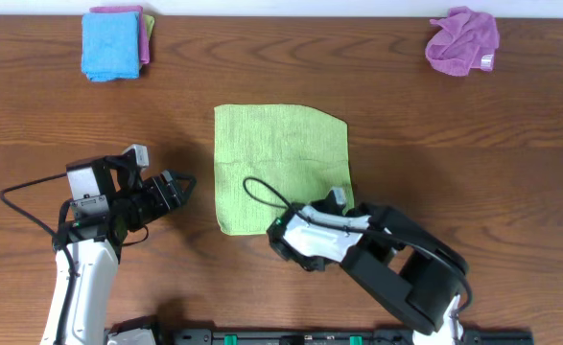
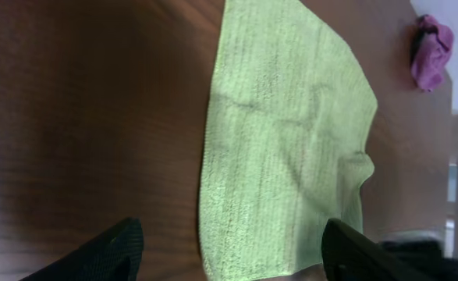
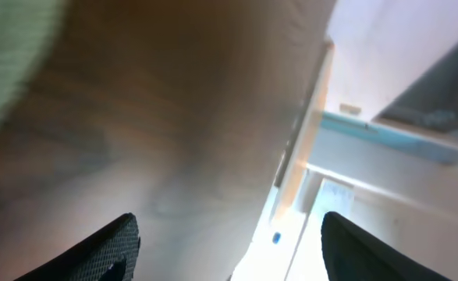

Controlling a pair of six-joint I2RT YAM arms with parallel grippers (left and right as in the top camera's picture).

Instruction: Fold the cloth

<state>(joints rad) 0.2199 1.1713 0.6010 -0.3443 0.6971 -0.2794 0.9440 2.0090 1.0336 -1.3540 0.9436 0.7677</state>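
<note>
Cloth: lime towel (image 1: 281, 163), spread unfolded mid-table.
Left gripper (image 1: 187, 184): wide, empty, off its 9 o'clock edge.
Right gripper (image 1: 337, 201): wide, empty, over its 5 o'clock corner.
Risk: if you pinch shallow there, the corner could slip or bunch.
Room: bare table (image 1: 454, 144) all round; blue cloth (image 1: 111, 45) at 11, purple cloth (image 1: 463, 40) at 1 o'clock, both far.

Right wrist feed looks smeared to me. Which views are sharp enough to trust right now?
Overhead: sharp and evenly lit, the cloth crisp, shadows soft. Left wrist: cloth weave readable, though the table darkens toward the left. Right wrist: badly blurred, the cloth only a green smear at top left, the background washed out bright.
</note>
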